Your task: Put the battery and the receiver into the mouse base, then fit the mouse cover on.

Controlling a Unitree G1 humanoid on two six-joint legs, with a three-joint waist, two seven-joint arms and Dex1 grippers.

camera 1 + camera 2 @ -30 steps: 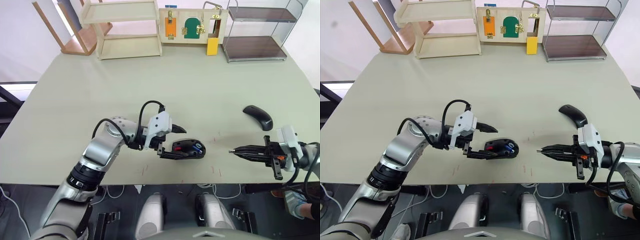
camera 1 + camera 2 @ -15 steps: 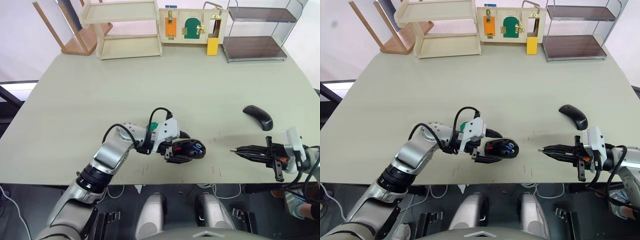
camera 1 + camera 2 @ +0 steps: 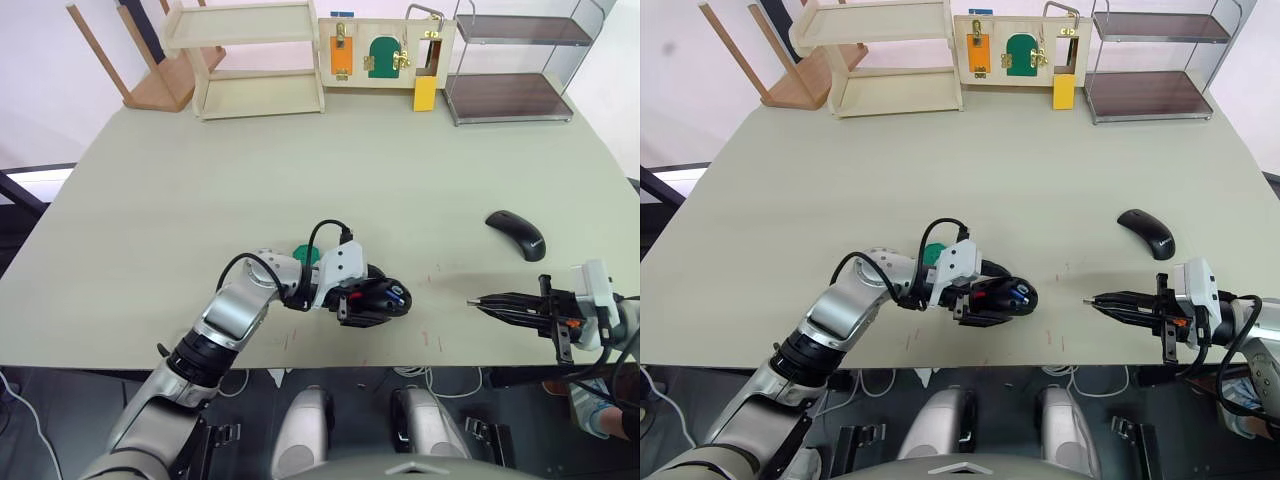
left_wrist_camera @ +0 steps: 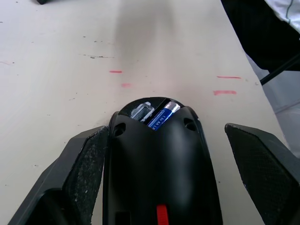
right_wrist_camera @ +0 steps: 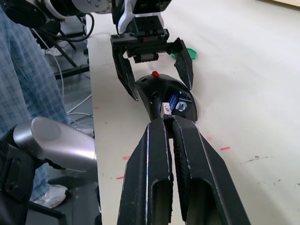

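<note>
Straddling mouse base (image 4: 161, 164) (rear cropped)

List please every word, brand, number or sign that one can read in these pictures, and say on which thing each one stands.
No text can be read with certainty.
The battery, lying in the mouse base: white lettering on its blue wrap, too blurred to read.
The mouse cover: a small pale mark on top, too small to read.
The board at the table's far edge: coloured panels with metal fittings, no lettering visible.
</note>
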